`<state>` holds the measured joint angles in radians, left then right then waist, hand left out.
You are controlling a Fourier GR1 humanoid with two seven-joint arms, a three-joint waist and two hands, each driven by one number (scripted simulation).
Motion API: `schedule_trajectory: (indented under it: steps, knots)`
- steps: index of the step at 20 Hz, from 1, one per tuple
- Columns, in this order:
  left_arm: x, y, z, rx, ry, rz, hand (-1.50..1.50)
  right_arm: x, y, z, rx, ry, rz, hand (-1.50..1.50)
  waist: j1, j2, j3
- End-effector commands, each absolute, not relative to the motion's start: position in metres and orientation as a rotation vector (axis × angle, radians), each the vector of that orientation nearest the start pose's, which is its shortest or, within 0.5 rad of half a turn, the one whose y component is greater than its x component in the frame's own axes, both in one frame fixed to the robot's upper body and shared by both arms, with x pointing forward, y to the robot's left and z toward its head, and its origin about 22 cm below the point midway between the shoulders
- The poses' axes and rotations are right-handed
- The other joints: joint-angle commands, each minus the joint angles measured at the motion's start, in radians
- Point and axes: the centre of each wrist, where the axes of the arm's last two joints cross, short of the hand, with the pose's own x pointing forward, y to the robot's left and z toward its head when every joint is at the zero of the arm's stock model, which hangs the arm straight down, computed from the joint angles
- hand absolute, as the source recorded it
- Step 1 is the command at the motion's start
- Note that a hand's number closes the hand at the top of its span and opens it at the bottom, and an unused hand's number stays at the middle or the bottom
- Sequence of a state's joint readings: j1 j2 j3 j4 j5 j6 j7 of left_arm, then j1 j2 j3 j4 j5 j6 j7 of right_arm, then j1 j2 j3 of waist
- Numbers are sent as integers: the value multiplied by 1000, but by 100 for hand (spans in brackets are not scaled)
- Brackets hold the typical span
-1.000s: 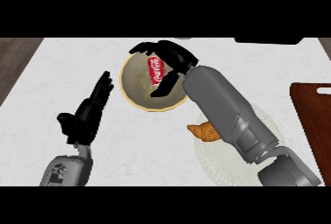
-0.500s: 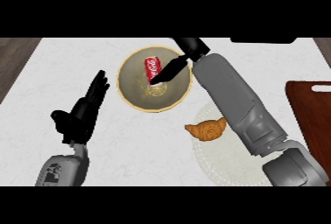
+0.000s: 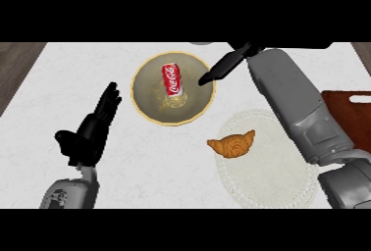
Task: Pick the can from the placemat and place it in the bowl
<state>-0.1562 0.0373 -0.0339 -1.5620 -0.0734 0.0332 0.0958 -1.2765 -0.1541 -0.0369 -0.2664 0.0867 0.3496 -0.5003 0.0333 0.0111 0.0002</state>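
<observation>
Right hand (image 3: 226, 65) hangs over bowl's (image 3: 148, 105) right rim, fingers straight, holding nothing. Can (image 3: 172, 80) lies on its side inside bowl. Left hand (image 3: 92, 128) rests flat, near left. Risk: fingertips may clip rim on withdrawal, tipping bowl w/ can.

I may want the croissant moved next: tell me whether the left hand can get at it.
Probably yes: the left hand rests open, with bare counter between it and the croissant at the placemat's edge.

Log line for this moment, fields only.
can: lying in bowl | right hand: open, beside bowl rim, apart from can | left hand: open, resting | croissant: on placemat
</observation>
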Motion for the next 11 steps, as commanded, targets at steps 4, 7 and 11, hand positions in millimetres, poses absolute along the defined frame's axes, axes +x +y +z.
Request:
schedule_trajectory:
  steps: [4, 7, 11]
  knots:
    - [266, 214, 37, 52, -1603, -140, 0, 468, -157, 117, 498, -1797, 755, -150, 2, -1, 0]
    - [277, 225, 27, 52, -1604, -133, 0, 472, -201, 128, 498, -1783, 777, -150, 0, 2, 0]
    - [284, 196, 35, 48, -1613, -142, 0, 464, -192, 98, 493, -1782, 789, -150, 2, 4, 0]
